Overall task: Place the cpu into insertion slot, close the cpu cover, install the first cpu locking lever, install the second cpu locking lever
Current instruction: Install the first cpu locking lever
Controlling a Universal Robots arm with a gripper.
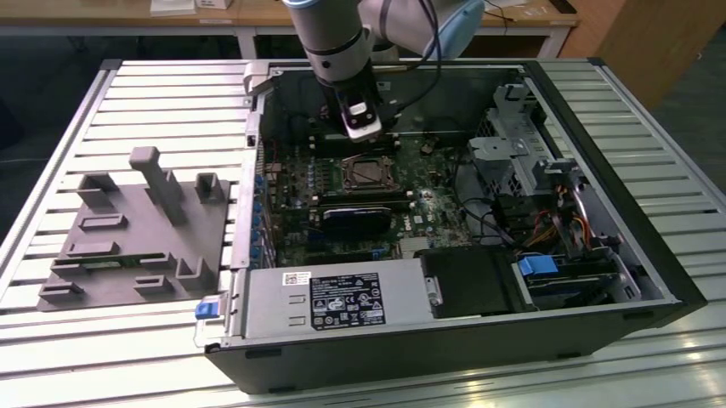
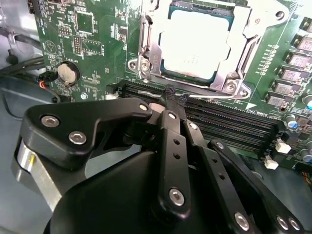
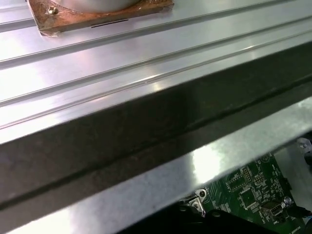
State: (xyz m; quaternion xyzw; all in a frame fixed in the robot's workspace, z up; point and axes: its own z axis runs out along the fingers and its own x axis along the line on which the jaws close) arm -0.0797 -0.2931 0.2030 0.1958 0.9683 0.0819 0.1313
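Gripper (image 2: 175, 96): fingertips closed together with nothing seen between them, at the lever (image 2: 219, 96).
Lever: likely thin, springy steel wire, stiff and slick; best pushed near its free end.
CPU (image 2: 195, 41): seated in the slot (image 1: 346, 173) under the closed cover (image 2: 242, 53); probably light and fragile.
Count: one CPU, one cover, one slot; one lever clearly seen.

Slatted silver metal table (image 1: 148, 93). Carries one open black computer case (image 1: 477, 344), centre towards the exterior view's right, and one grey moulded holder block (image 1: 131, 234) just beside it, on the exterior view's left.
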